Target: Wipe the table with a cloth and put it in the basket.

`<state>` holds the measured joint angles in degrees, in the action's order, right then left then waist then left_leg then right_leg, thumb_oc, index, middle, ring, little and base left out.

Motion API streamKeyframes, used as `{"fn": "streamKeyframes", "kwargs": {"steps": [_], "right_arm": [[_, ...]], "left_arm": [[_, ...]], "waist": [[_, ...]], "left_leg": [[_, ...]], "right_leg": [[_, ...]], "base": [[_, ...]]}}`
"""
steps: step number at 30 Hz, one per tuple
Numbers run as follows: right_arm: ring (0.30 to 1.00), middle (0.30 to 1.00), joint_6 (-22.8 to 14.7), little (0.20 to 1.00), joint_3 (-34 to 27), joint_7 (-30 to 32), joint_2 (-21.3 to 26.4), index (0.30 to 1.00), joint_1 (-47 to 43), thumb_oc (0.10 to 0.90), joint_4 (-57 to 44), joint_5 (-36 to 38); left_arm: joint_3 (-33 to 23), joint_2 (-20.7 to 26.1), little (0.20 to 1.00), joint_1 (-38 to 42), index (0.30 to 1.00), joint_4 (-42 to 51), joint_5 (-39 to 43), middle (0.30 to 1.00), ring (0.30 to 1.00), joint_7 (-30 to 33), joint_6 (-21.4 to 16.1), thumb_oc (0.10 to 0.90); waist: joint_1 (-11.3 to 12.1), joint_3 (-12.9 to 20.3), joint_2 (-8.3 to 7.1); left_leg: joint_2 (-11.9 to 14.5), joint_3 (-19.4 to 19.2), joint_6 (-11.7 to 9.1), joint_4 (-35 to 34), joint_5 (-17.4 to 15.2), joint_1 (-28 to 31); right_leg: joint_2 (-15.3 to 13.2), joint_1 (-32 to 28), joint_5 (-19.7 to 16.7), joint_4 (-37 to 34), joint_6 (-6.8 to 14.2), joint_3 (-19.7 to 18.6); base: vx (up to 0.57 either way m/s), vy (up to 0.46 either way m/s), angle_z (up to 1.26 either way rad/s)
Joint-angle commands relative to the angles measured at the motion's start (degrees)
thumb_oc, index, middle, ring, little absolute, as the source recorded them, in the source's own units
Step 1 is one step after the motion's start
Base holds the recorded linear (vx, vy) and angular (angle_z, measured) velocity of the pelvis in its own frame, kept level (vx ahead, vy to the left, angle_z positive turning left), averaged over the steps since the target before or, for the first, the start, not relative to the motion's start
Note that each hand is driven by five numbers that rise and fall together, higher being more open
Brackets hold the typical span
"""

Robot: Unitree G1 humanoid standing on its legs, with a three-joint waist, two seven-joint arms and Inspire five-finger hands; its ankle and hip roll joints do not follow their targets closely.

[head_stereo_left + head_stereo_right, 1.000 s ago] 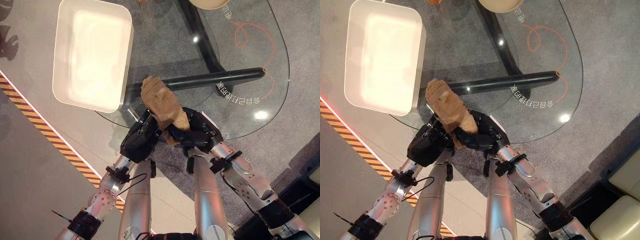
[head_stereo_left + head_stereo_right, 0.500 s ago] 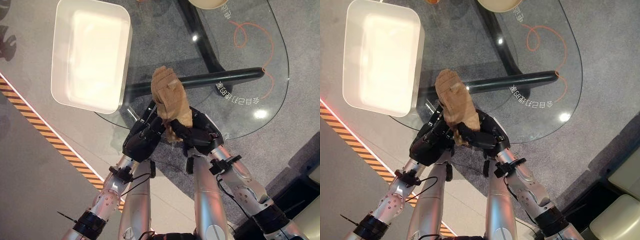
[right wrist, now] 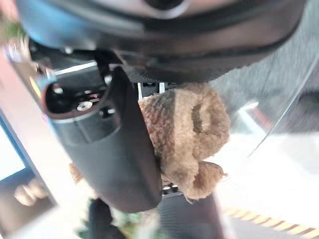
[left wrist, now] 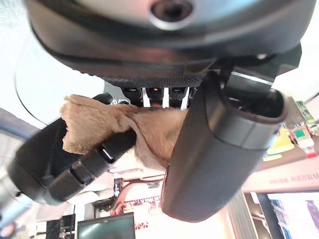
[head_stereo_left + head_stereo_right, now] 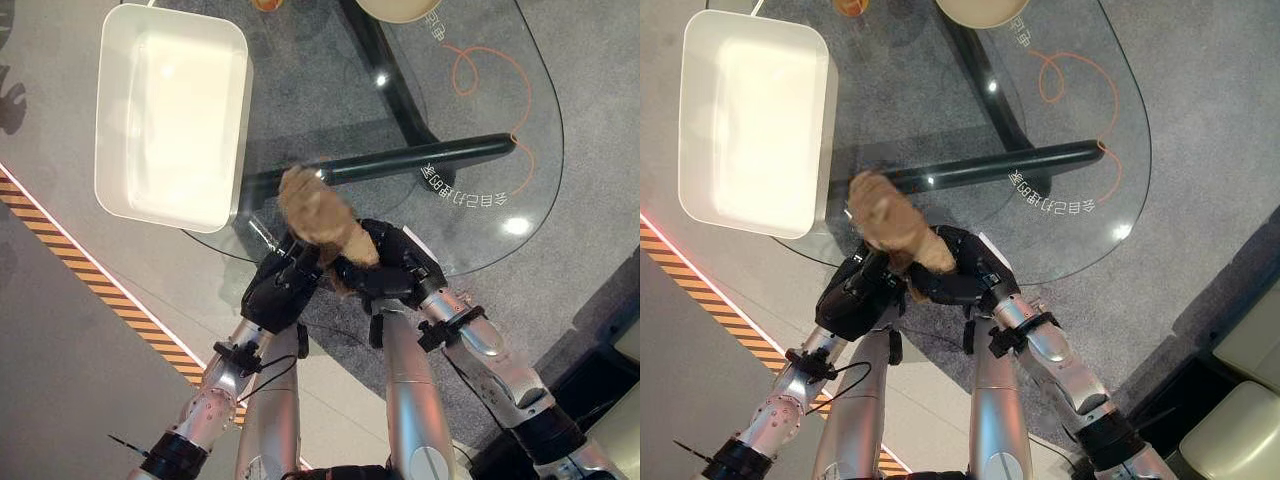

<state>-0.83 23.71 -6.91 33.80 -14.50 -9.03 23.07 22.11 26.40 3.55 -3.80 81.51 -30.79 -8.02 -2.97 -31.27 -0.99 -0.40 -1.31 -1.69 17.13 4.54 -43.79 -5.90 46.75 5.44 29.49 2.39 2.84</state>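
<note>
**Brown cloth gripped by the right robot hand, the left one open beside it, at the near edge of the glass bench**

Left eye view. The left robot hand and the right robot hand meet at the near rim of the oval glass bench. Between them a crumpled brown cloth stands up over the glass, its lower end buried in the dark fingers. The white basket, a rectangular tub, sits on the bench's left part, apart from the cloth. A dark bar of the bench's base shows through the glass beyond the hands.

Right eye view. Same arrangement: the cloth rises from the right robot hand, with the basket to its left. At the far rim a round cream dish and a small orange object are cut by the edge.

Left wrist view. The left robot hand's thumb and fingers are spread open at the cloth; a finger of the other robot hand crosses it.

Right wrist view. The right robot hand's thumb presses the cloth against its fingers, pinching the bundle.
</note>
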Motion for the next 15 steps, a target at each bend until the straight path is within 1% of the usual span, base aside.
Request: {"fn": "streamKeyframes", "kwargs": {"steps": [1,4,8,10,15], "right_arm": [[0.3,0.3,1.7,0.2,5.2,-4.5,3.8,0.3,-1.1,0.1,-6.7,-7.3],[0.3,0.3,2.6,0.2,6.7,-7.5,5.4,0.3,-2.1,0.1,-8.0,-9.9],[0.3,0.3,3.5,0.2,8.1,-10.1,6.7,0.3,-3.1,0.1,-9.5,-11.1],[0.3,0.3,4.6,0.2,9.4,-11.9,7.3,0.3,-4.1,0.1,-10.0,-11.8],[0.3,0.3,5.9,0.2,11.3,-13.6,7.6,0.3,-4.9,0.1,-11.0,-12.6]], "left_arm": [[2.4,-0.7,0.9,1.6,0.9,12.0,-1.9,0.9,0.9,-7.1,-1.1,0.8],[2.7,-0.2,0.9,1.7,0.9,12.2,-1.8,0.9,0.9,-6.1,-1.5,0.8],[2.9,0.0,0.9,1.9,0.9,12.5,-1.5,0.9,0.9,-5.4,-1.8,0.8],[3.0,-0.2,0.9,2.2,0.9,12.7,-1.3,0.9,0.9,-5.1,-1.9,0.8],[3.2,-0.6,0.9,2.4,0.9,13.2,0.2,0.9,0.9,-4.8,-2.9,0.8]], "waist": [[1.1,1.5,0.16],[1.2,1.5,0.1],[1.3,1.5,0.07],[1.4,1.5,0.1],[1.6,1.5,0.16]], "left_leg": [[-3.2,-3.3,3.3,8.5,-7.7,-1.3],[-3.2,-3.2,3.3,8.6,-7.8,-1.2],[-3.3,-3.0,3.3,8.8,-7.7,-1.5],[-3.4,-2.8,3.4,9.1,-7.8,-1.9],[-3.4,-2.8,3.4,9.1,-7.7,-2.1]], "right_leg": [[3.5,-1.7,-7.7,-9.9,-0.9,3.7],[3.6,-1.8,-7.6,-9.7,-0.9,3.7],[3.6,-1.5,-7.5,-9.5,-0.8,3.7],[3.7,-1.1,-7.5,-9.3,-0.9,3.6],[3.7,-0.8,-7.5,-9.2,-0.9,3.6]], "base": [[0.0,0.0,0.0],[0.0,0.0,0.0],[0.0,0.0,0.0],[0.0,0.0,0.0],[0.0,0.0,0.0]]}}
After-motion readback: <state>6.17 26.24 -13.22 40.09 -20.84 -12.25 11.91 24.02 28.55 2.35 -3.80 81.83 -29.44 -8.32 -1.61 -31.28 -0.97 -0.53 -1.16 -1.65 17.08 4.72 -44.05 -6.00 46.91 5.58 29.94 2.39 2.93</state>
